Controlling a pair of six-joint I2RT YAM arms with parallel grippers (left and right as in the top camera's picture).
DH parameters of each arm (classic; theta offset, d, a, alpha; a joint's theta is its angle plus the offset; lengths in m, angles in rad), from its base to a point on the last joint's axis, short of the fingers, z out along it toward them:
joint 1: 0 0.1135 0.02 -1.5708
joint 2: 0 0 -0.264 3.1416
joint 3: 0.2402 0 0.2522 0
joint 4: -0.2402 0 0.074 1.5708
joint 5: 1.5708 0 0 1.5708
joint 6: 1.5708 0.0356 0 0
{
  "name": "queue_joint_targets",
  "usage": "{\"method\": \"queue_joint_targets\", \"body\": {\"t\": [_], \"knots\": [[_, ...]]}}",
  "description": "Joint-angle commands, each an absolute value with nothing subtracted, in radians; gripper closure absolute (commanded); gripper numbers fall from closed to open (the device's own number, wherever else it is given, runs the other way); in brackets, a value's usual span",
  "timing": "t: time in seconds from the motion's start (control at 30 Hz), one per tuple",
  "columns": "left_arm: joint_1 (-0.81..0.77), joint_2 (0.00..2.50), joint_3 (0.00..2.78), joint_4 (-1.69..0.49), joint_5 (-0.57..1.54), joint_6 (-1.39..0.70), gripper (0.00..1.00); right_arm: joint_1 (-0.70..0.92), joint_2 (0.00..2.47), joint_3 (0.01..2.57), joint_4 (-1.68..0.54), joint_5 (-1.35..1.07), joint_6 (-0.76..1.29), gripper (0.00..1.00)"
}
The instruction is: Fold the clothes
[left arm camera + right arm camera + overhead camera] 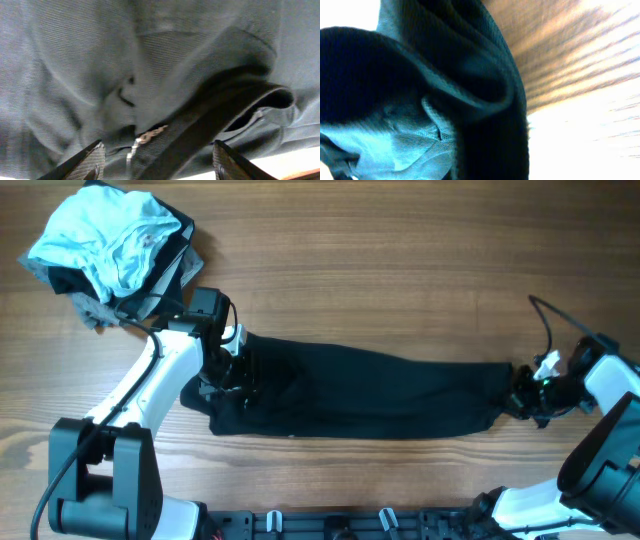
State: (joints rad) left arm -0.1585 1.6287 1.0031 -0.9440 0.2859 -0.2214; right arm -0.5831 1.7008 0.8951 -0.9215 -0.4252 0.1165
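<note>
The black shirt (370,395) lay stretched in a long band across the lower middle of the overhead frame, on the wooden table (400,260). At centre right, the right gripper (522,398) was pinched closed on its bunched end. Left of centre, the left gripper (235,375) stood over the other end, fingers (87,162) spread apart above the folds. A light-blue garment (105,240) sat heaped at upper left

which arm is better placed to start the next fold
Right, probably: the right end effector is shut on one end of the black shirt, ready to carry it over. The left end effector sits open above the other end, gripping nothing.
</note>
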Motion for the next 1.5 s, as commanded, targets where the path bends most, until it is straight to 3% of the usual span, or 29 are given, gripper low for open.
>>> {"method": "queue_joint_targets", "body": {"t": [0.0, 0.23, 0.6, 0.87, 0.9, 0.97, 1.03, 1.23, 1.27, 1.3, 1.33, 1.47], "knots": [[-0.152, 1.619, 1.003, -0.953, 0.3, -0.189, 0.34, -0.581, 1.652, 1.056, -0.961, -0.358, 0.129, 0.96], [-0.123, 1.567, 1.098, -0.982, 0.318, -0.186, 0.31, -0.475, 1.549, 1.159, -0.996, -0.355, 0.078, 0.96], [-0.008, 1.47, 1.132, -0.999, 0.318, -0.16, 0.21, 0.183, 1.571, 1.145, -0.991, -0.3, 0.069, 0.96], [0.033, 1.47, 1.132, -1.003, 0.317, -0.16, 0.16, 0.433, 1.641, 1.102, -0.928, -0.263, 0.149, 0.94], [0.033, 1.47, 1.132, -1.003, 0.317, -0.16, 0.16, 0.446, 1.645, 1.102, -0.929, -0.243, 0.168, 0.84], [0.033, 1.47, 1.132, -1.003, 0.317, -0.16, 0.11, 0.452, 1.646, 1.102, -0.946, -0.238, 0.158, 0.47], [0.033, 1.47, 1.132, -1.006, 0.316, -0.16, 0.08, 0.45, 1.637, 1.102, -0.98, -0.224, 0.123, 0.43], [0.033, 1.474, 1.132, -1.002, 0.302, -0.16, 0.06, 0.441, 1.536, 1.108, -0.997, -0.187, 0.116, 0.45], [0.033, 1.475, 1.132, -1.001, 0.302, -0.16, 0.07, 0.424, 1.528, 1.108, -0.997, -0.104, 0.183, 0.54], [0.033, 1.475, 1.132, -1.001, 0.302, -0.16, 0.07, 0.402, 1.531, 1.106, -0.995, -0.029, 0.247, 0.77], [0.033, 1.475, 1.132, -1.002, 0.302, -0.16, 0.1, 0.384, 1.541, 1.103, -0.984, -0.014, 0.262, 0.92], [0.033, 1.475, 1.132, -1.003, 0.302, -0.16, 0.15, 0.373, 1.613, 1.078, -0.958, -0.11, 0.24, 0.96]]}}
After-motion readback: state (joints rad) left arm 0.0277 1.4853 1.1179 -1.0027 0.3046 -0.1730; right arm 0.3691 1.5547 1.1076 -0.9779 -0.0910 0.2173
